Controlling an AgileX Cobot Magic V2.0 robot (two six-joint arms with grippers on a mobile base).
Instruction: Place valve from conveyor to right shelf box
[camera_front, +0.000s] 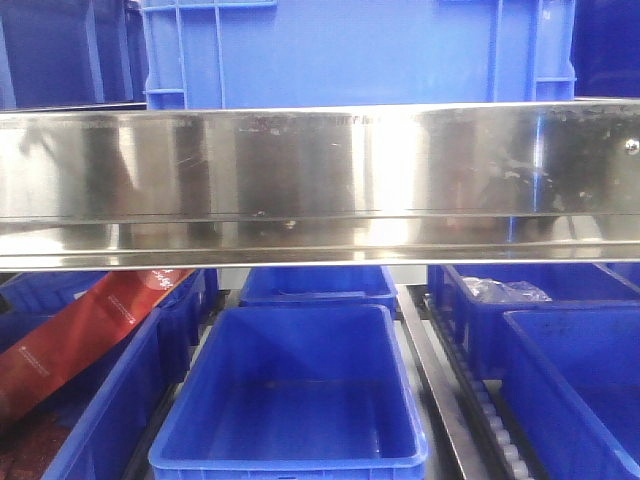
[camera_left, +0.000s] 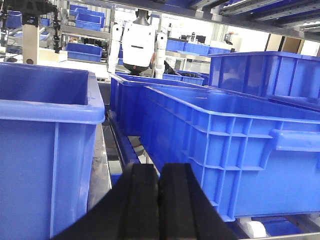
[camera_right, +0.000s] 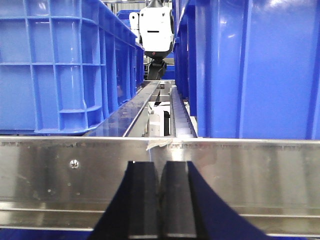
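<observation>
The front view holds one steel shelf beam (camera_front: 320, 180) across the middle; above it, one large blue crate (camera_front: 350, 50) at 12 o'clock; below it, five blue bins: one open bin (camera_front: 290, 400) at 6 o'clock, one behind it (camera_front: 318, 283), two at 4 o'clock (camera_front: 575, 390) (camera_front: 470, 310), one at 8 o'clock (camera_front: 100, 420); one red packet (camera_front: 80, 335) at 8 o'clock; one clear plastic bag (camera_front: 505, 291) at 3 o'clock; the right wrist view shows one white robot (camera_right: 156, 27) at 12 o'clock; further bins there stay uncounted.
</observation>
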